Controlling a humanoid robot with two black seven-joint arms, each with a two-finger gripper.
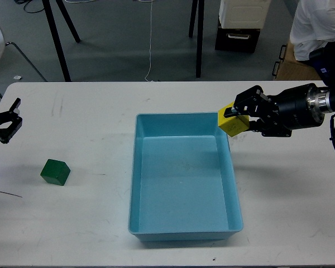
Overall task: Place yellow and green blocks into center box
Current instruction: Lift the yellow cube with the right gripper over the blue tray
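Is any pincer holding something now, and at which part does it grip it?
The right pincer holds the yellow block by its upper part, over the blue tray's far right corner. The left pincer is open and holds nothing.

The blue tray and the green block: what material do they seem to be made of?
The blue tray looks like moulded plastic: smooth, slightly glossy walls with rounded corners. The green block is matte and sharp-edged, perhaps painted wood or foam; the view cannot settle which.

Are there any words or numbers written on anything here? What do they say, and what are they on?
None that can be read.
Yellow block, held in the right claw: no print shows.
Green block: plain faces.
Light blue tray: no label.
White and black cabinet: a small tag on its dark front, too small to read.
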